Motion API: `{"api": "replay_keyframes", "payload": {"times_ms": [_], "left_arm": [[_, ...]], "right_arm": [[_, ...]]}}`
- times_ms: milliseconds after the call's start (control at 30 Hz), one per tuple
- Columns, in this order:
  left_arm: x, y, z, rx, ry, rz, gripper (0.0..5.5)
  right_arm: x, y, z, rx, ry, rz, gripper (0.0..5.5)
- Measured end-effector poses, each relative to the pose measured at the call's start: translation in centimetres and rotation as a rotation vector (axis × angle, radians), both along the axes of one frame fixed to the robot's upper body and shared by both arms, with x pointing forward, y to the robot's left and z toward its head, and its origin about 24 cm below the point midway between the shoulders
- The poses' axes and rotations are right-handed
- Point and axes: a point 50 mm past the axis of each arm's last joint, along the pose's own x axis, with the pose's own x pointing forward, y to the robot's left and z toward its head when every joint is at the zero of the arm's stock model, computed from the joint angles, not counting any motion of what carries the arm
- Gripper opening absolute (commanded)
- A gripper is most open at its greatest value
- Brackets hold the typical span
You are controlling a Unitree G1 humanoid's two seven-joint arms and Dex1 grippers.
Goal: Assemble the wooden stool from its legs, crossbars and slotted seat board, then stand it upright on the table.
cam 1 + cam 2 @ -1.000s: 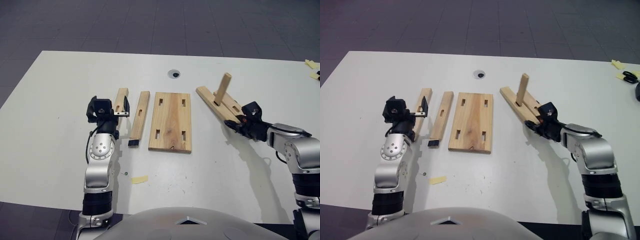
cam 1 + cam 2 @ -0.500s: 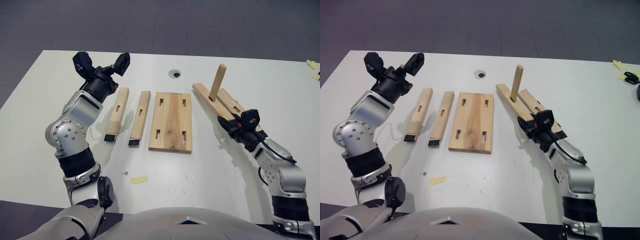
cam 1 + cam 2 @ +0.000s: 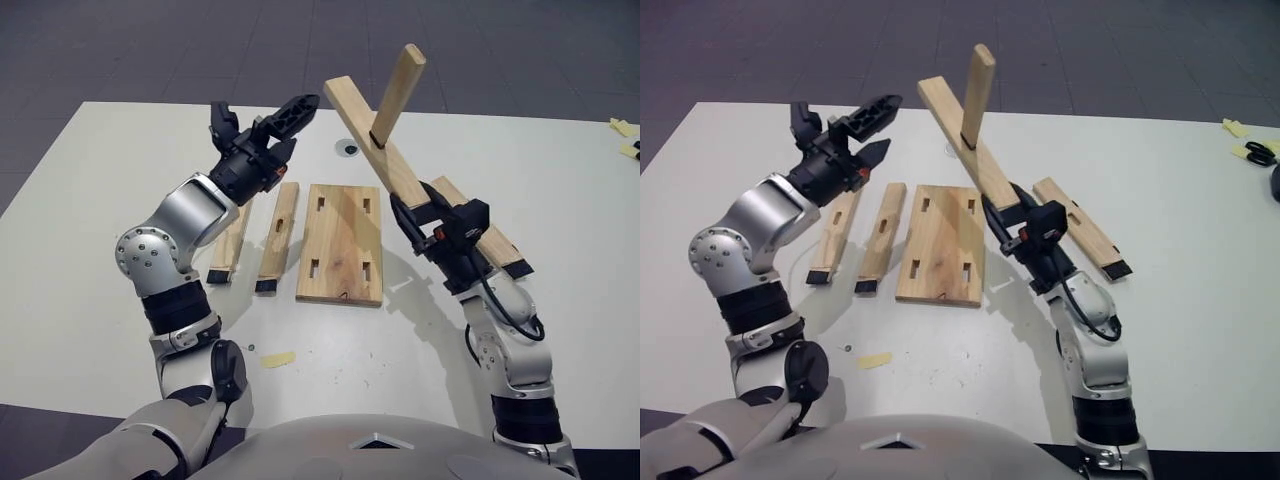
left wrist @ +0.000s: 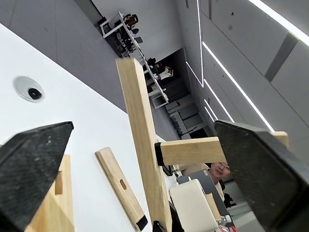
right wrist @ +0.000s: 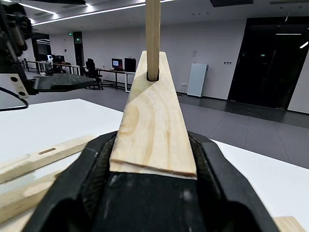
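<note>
Our right tool (image 3: 420, 208) is raised above the near right part of the counter (image 3: 90, 300), its two fingers clamped tight on the lower end of a slotted leg (image 3: 352, 105). We hold this leg off the surface, slanting up and away toward the left. A crossbar (image 3: 398, 85) is pushed through the slot near its middle and sticks up out of it at an angle. Just behind the right tool, a spare leg (image 3: 1085, 232) lies flat on the counter, its black-capped end toward us.

At the middle of the counter we see the seat board (image 3: 342, 243) lying flat, its four slots facing up. Just to its left lie two more slotted legs side by side, the inner leg (image 3: 281, 228) beside the board and the outer leg (image 3: 232, 240) beyond it, close together but not touching, black caps at their near ends.

Farther back, our left tool (image 3: 260, 112) hangs in the air above the far ends of those two legs. Its fingers are spread wide and grip nothing. It stands near the raised top of the held leg without touching it.
</note>
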Motion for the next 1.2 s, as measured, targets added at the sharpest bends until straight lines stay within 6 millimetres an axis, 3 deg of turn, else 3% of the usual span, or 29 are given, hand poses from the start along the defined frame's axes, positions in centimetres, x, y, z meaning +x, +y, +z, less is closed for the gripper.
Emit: {"api": "replay_keyframes", "payload": {"times_ms": [133,333,733,967,1200], "left_arm": [[-0.1,-0.9,-0.2,-0.012,0.039,-0.043,5.4],[0.3,-1.1,-0.1,-0.025,0.054,-0.018,4.41],[0.9,-0.4,-0.5,0.015,0.049,0.021,2.38],[1.8,-0.3,0.5,0.003,0.007,0.027,1.21],[1.8,-0.7,0.8,-0.015,-0.004,0.025,1.09]], "right_arm": [[-0.2,1.8,-0.4,0.003,-0.021,0.063,2.06],[-0.9,3.2,-0.9,0.023,-0.02,0.145,2.06],[-1.3,2.8,-1.6,0.022,-0.014,0.16,2.06],[-1.2,2.5,-1.7,0.026,-0.022,0.144,2.06],[-1.2,2.3,-1.6,0.04,-0.021,0.146,2.05]]}}
